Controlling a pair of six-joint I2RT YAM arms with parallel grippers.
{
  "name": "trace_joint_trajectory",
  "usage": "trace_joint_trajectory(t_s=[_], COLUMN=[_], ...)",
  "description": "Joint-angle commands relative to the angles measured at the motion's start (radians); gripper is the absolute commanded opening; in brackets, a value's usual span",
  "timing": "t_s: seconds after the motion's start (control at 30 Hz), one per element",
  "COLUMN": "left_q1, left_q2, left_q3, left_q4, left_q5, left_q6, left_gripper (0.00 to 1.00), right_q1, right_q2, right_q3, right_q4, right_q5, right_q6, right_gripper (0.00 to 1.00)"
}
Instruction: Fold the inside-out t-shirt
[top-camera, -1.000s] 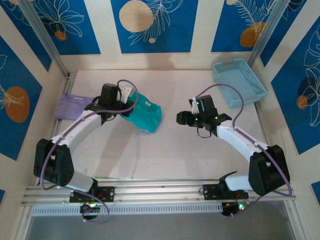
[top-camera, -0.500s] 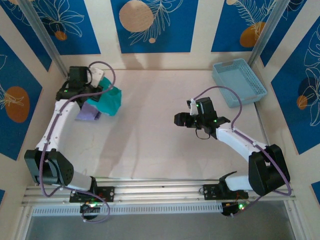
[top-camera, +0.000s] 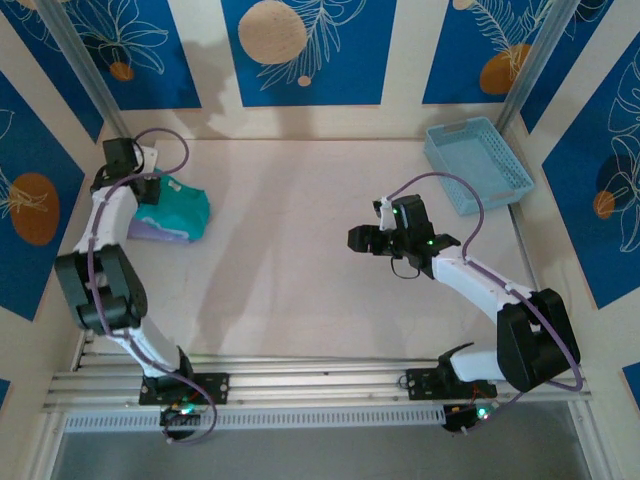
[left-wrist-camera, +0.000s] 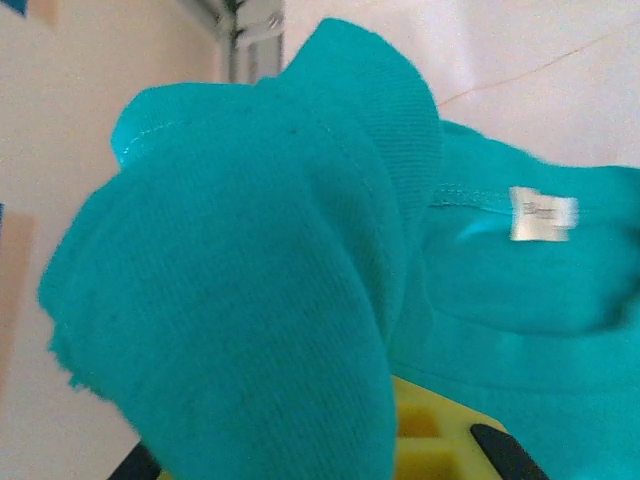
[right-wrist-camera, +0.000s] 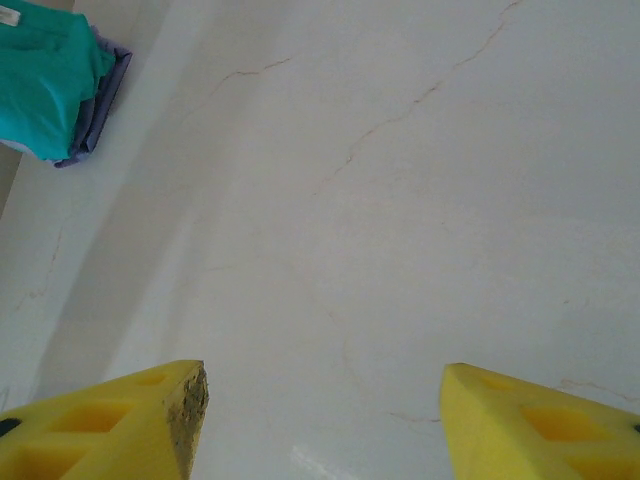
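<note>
Left gripper (top-camera: 148, 186) sits at the far left corner of the table (top-camera: 300, 290), its jaws nearly shut and pinching a fold of the teal-green t-shirt (top-camera: 183, 210). From the left wrist camera, the bunched teal knit crowds the lens and drapes over the gripper, with just a bit of one yellow finger (left-wrist-camera: 430, 440) peeking out below the cloth. A stitched hem runs across the fabric, and a small white label (left-wrist-camera: 543, 214) shows on the exposed side.

From the overhead camera, the t-shirt is a crumpled heap near the table's far left corner. It rests on top of a pale lavender folded garment (top-camera: 150, 230), whose edge sticks out beneath it on the near side. The left arm stretches along the table's left edge to reach this spot.

Right gripper (top-camera: 362, 238) hangs over the middle of the table, towards the right side, well apart from both garments. Its jaws stand open with nothing between them. The right wrist camera shows its two yellow fingertips (right-wrist-camera: 130, 420) spread over bare, pale, faintly veined tabletop, with the teal t-shirt and the lavender edge under it small in the upper left of that view.

A light blue plastic basket (top-camera: 478, 165) sits at the table's far right corner.
</note>
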Motion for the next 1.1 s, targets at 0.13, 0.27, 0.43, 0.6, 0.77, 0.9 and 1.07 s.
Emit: trace_joint_trajectory(t_s=[0.13, 0.27, 0.43, 0.6, 0.77, 0.9, 1.07], left_q1=[0.014, 0.010, 0.008, 0.009, 0.008, 0.006, -0.003], left_q2=[0.299, 0.308, 0.021, -0.405, -0.739, -0.925, -1.010], left_q3=[0.265, 0.382, 0.191, -0.189, -0.508, -0.735, -1.013], left_q4=[0.039, -0.138, -0.177, -0.013, 0.145, 0.272, 0.562], left_q5=[-0.429, -0.474, -0.296, -0.013, 0.170, 0.209, 0.077], left_q6=[-0.041, -0.143, -0.359, -0.566, -0.753, -0.802, -0.828], left_gripper=[0.53, 0.79, 0.89, 1.00, 1.00, 1.00, 1.00], right_q1=[0.017, 0.017, 0.015, 0.014, -0.012, -0.050, -0.146], right_q2=[-0.048, -0.095, -0.158, -0.183, -0.193, -0.229, -0.244], right_q3=[0.011, 0.027, 0.039, 0.091, 0.115, 0.012, -0.191], right_q4=[-0.064, -0.170, -0.242, -0.252, -0.243, -0.100, 0.189], right_q5=[0.074, 0.260, 0.474, 0.529, 0.629, 0.707, 0.710], right_q6=[-0.038, -0.087, -0.155, -0.178, -0.182, -0.237, -0.271], right_gripper=[0.63, 0.70, 0.88, 0.95, 0.98, 1.00, 0.99])
